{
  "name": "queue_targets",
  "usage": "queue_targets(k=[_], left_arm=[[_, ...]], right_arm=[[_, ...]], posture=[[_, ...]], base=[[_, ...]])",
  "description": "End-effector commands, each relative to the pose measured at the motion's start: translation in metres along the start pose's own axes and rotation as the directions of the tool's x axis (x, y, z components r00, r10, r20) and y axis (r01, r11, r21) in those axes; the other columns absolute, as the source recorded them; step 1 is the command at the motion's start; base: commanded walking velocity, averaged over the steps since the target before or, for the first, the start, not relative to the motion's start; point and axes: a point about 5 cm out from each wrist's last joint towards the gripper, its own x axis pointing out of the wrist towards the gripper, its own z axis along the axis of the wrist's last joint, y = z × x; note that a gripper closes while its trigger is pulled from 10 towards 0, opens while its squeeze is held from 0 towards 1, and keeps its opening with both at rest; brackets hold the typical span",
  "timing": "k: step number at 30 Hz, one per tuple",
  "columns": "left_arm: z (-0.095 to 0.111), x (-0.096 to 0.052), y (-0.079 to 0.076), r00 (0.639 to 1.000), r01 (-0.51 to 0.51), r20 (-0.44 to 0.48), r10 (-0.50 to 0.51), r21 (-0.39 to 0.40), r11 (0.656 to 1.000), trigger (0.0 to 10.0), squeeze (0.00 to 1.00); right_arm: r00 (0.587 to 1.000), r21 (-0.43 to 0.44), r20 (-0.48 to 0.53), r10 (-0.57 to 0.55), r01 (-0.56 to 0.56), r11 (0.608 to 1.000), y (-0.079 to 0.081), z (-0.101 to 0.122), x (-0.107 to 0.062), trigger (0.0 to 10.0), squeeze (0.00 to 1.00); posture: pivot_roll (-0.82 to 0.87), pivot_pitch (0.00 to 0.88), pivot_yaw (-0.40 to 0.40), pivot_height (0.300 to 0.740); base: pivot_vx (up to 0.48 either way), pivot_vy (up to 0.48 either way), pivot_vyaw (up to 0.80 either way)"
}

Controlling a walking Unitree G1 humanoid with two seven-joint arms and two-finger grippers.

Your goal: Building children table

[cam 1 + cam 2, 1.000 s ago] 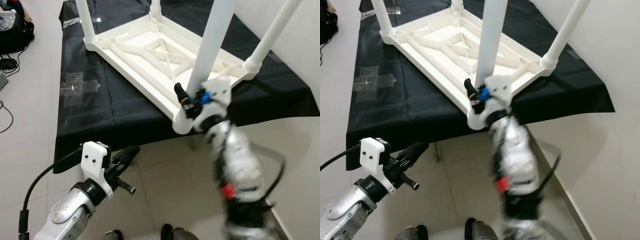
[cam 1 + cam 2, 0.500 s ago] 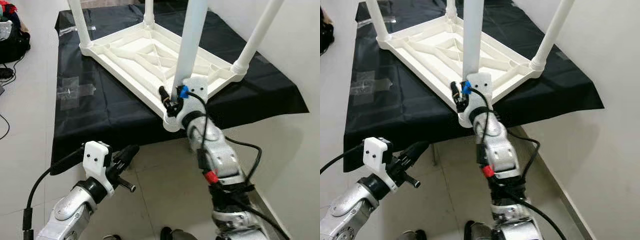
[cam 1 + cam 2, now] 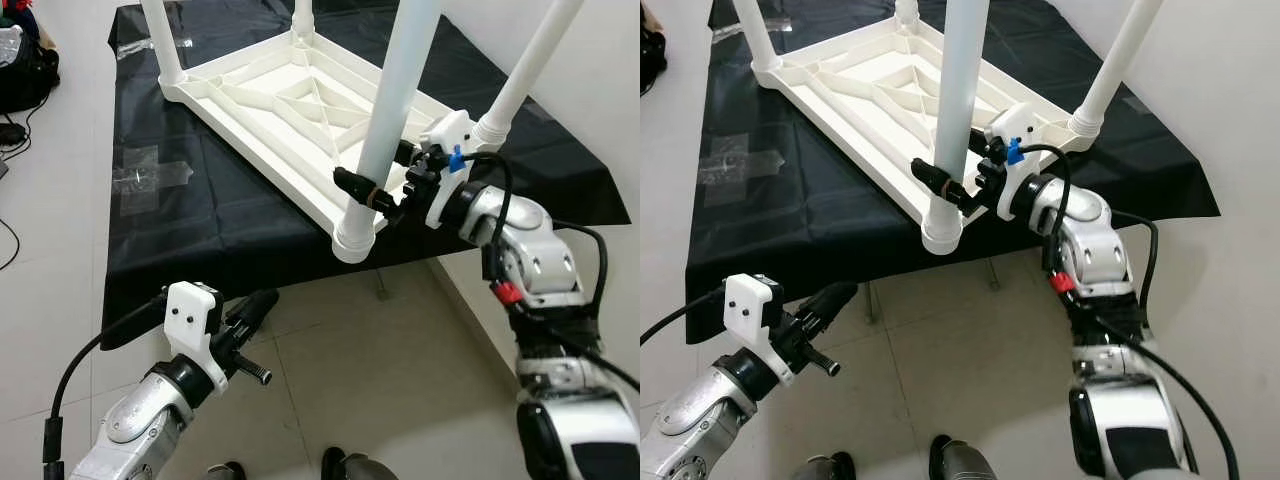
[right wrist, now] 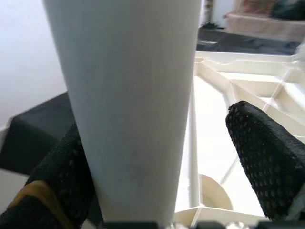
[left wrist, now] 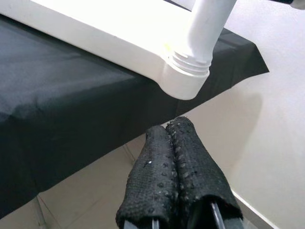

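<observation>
A white children's table (image 3: 300,100) lies upside down on a black cloth, its legs pointing up. My right gripper (image 3: 378,180) reaches in from the right and straddles the near leg (image 3: 395,90) just above its corner socket (image 3: 355,235). It is open. In the right wrist view one finger rests against the leg (image 4: 133,95), and the other finger (image 4: 259,152) stands apart from it with a gap. My left gripper (image 3: 262,300) hangs low in front of the cloth's edge, below that corner. Its fingers (image 5: 171,143) are pressed together and hold nothing.
The black cloth (image 3: 200,220) covers a work table and hangs over its near edge. A clear tape patch (image 3: 150,175) sticks to it on the left. A black bag (image 3: 25,70) and cables (image 3: 10,230) lie on the floor at left. A white wall (image 3: 610,100) stands close on the right.
My right arm has swung from in front of the near leg round to its right side, and the gripper now straddles the leg from there. The left arm has stayed in place.
</observation>
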Motion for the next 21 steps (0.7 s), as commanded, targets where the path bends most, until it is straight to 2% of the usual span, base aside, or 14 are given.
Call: queue_targets(k=[1, 2, 3, 11, 14, 15, 16, 17, 18, 19, 20, 21], left_arm=[[-0.001, -0.004, -0.002, 1.000, 0.006, -0.015, -0.006, -0.008, 1.000, 10.0, 0.00], [-0.001, -0.004, -0.002, 1.000, 0.006, -0.016, -0.006, -0.008, 1.000, 10.0, 0.00], [0.000, -0.005, -0.003, 1.000, 0.006, -0.016, -0.006, -0.008, 1.000, 10.0, 0.00], [0.000, -0.005, -0.003, 1.000, 0.005, -0.018, -0.005, -0.010, 1.000, 10.0, 0.00], [-0.001, -0.004, -0.002, 1.000, 0.005, -0.018, -0.005, -0.012, 1.000, 10.0, 0.00], [-0.001, -0.004, -0.002, 1.000, 0.005, -0.018, -0.005, -0.013, 1.000, 10.0, 0.00], [-0.001, -0.004, -0.002, 1.000, 0.004, -0.018, -0.004, -0.013, 1.000, 10.0, 0.00], [-0.001, -0.004, -0.002, 1.000, 0.004, -0.018, -0.004, -0.013, 1.000, 10.0, 0.00], [-0.002, -0.003, -0.001, 1.000, 0.002, -0.018, -0.002, -0.013, 1.000, 10.0, 0.00], [-0.003, -0.003, 0.000, 1.000, 0.001, -0.019, -0.001, -0.013, 1.000, 10.0, 0.00], [-0.003, -0.002, 0.001, 1.000, 0.000, -0.019, 0.000, -0.013, 1.000, 10.0, 0.00], [-0.003, -0.002, 0.001, 1.000, 0.000, -0.019, 0.000, -0.013, 1.000, 10.0, 0.00]], right_arm=[[0.999, 0.002, 0.016, 0.038, -0.038, 0.999, -0.003, 0.003, -0.003, 10.0, 0.00], [0.997, 0.015, 0.019, 0.075, -0.076, 0.997, -0.002, 0.003, -0.003, 0.0, 0.00], [0.991, 0.033, 0.026, 0.131, -0.132, 0.991, -0.002, 0.004, -0.004, 0.0, 0.00], [0.988, 0.046, 0.029, 0.153, -0.154, 0.987, -0.001, -0.001, -0.006, 0.0, 0.00], [0.995, 0.041, 0.007, 0.100, -0.100, 0.994, 0.005, -0.010, -0.007, 0.0, 0.00], [0.999, 0.044, -0.009, 0.042, -0.042, 0.998, 0.008, -0.016, -0.007, 0.0, 0.00], [0.996, 0.056, -0.054, -0.067, 0.070, 0.996, 0.015, -0.026, -0.005, 0.0, 0.00], [0.996, 0.056, -0.054, -0.067, 0.070, 0.996, 0.015, -0.026, -0.005, 0.0, 0.00], [0.951, -0.006, -0.135, -0.277, 0.279, 0.960, 0.020, -0.039, -0.003, 0.0, 0.00], [0.837, -0.041, -0.198, -0.510, 0.513, 0.857, 0.025, -0.051, -0.007, 0.0, 0.00], [0.746, -0.057, -0.239, -0.621, 0.628, 0.776, 0.042, -0.062, -0.008, 0.0, 0.00], [0.746, -0.057, -0.239, -0.621, 0.628, 0.776, 0.042, -0.062, -0.008, 0.0, 0.00]], posture=[[-0.01, 0.256, -0.075, 0.740], [0.00, 0.258, -0.074, 0.740], [0.00, 0.261, -0.075, 0.740], [-0.01, 0.261, -0.076, 0.740], [-0.01, 0.258, -0.080, 0.740], [-0.01, 0.258, -0.080, 0.740], [-0.02, 0.248, -0.085, 0.740], [-0.02, 0.248, -0.085, 0.740], [-0.02, 0.242, -0.088, 0.740], [-0.03, 0.236, -0.087, 0.740], [-0.04, 0.220, -0.091, 0.740], [-0.04, 0.220, -0.091, 0.740]], base=[[0.000, 0.000, 0.00], [0.000, 0.000, 0.00], [0.000, 0.000, 0.00], [0.000, 0.000, 0.00], [0.000, 0.000, 0.00], [0.000, 0.000, 0.00], [0.000, 0.000, 0.00], [0.000, 0.000, 0.00], [0.000, 0.000, 0.00], [0.000, 0.000, 0.00], [0.000, 0.000, 0.00], [0.000, 0.000, 0.00]])
